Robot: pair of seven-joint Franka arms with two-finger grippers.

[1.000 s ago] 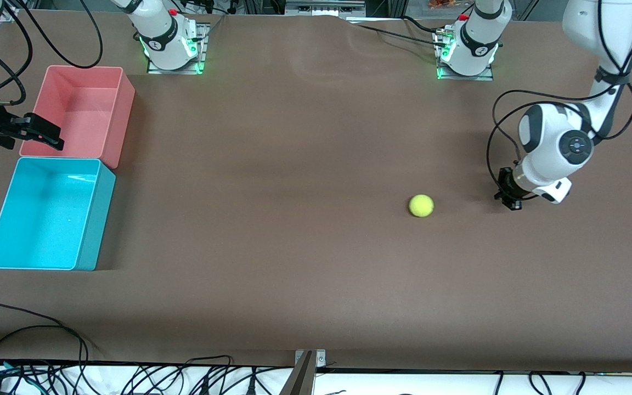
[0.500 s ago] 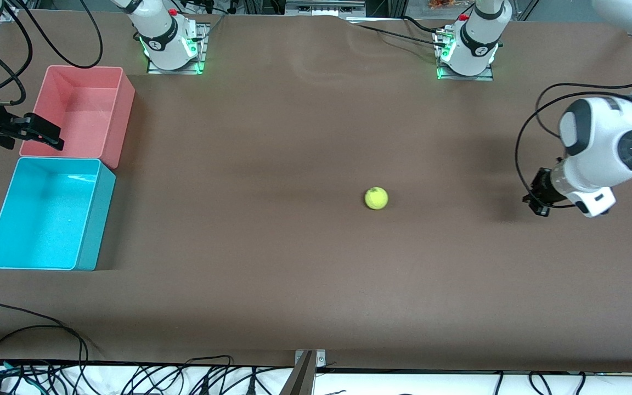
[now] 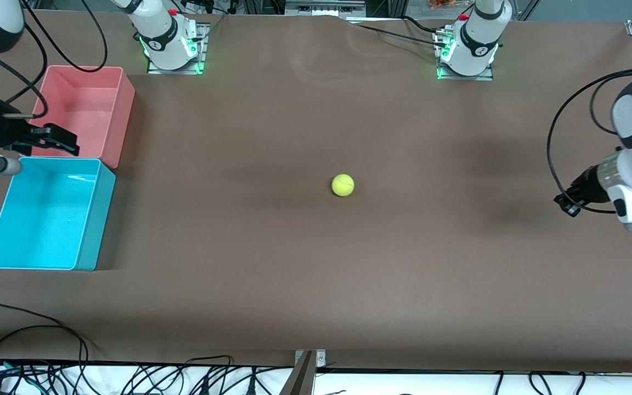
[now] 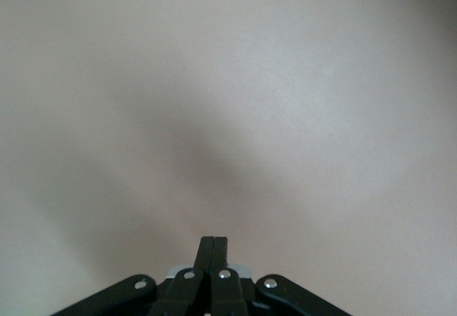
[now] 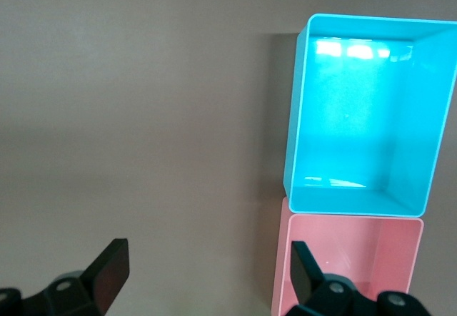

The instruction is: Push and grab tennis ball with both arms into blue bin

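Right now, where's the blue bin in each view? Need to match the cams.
Front view: blue bin at the right arm's end of the table, beside the pink bin and nearer the camera than it.
Left wrist view: not in it; only bare table and the shut left gripper.
Right wrist view: blue bin, seen past the open right gripper.
Shared landmark: the pink bin, touching the blue one in front and right wrist views.

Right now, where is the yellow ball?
The tennis ball sits alone on the brown table near its middle, between the blue bin and the left gripper.
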